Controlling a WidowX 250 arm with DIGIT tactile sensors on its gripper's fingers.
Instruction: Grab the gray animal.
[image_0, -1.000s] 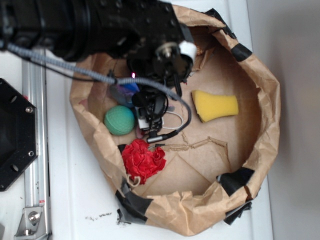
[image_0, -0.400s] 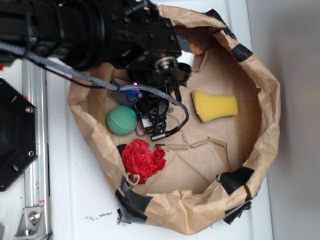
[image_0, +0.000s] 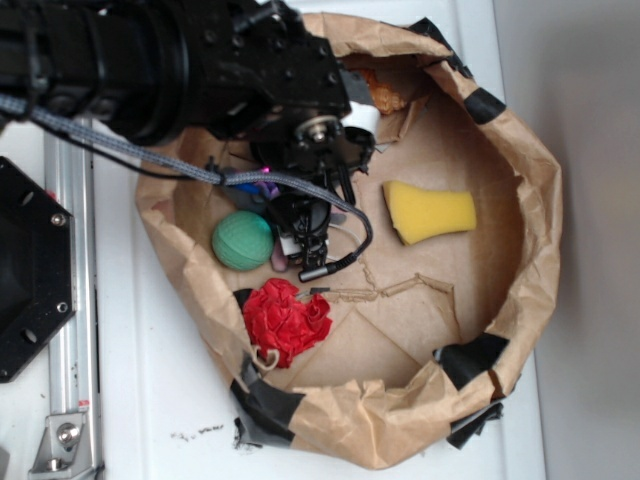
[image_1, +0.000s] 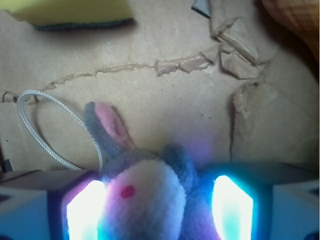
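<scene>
Exterior view: gripper (image_0: 305, 240) lowered inside the paper-walled enclosure (image_0: 530, 200), just right of the green ball (image_0: 242, 240), above the red fabric lump (image_0: 288, 322); gray animal (image_0: 279, 256) almost wholly hidden beneath it.

Wrist view: gray animal (image_1: 145, 195) lies directly between the spread fingers (image_1: 82, 210), ear pointing forward and away. Fingers not visibly pressing; judged ready to clamp.
</scene>
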